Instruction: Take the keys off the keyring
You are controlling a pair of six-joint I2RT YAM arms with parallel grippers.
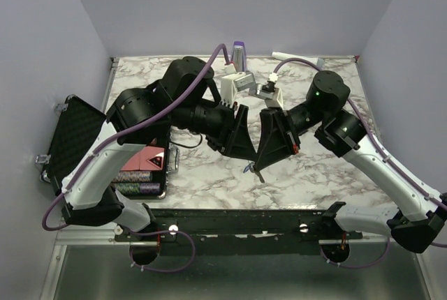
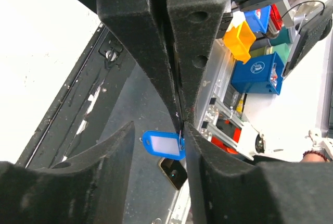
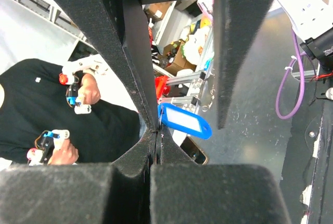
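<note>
The key (image 2: 164, 145) has an oblong tag of bright blue plastic, smooth, with a pale window. The keyring (image 2: 181, 125) at its end is only a thin silvery bit, hardly visible. Both are held up between the two arms, over the near part of the marbled table (image 1: 314, 174). A black case (image 1: 73, 136) with a dotted lid stands well apart at the left edge. The right gripper (image 3: 154, 135) presses its rough black foam pads together, pinching the keyring. The left gripper (image 2: 158, 130) is about half open around the blue tag, one finger (image 2: 208, 172) close to its end.
</note>
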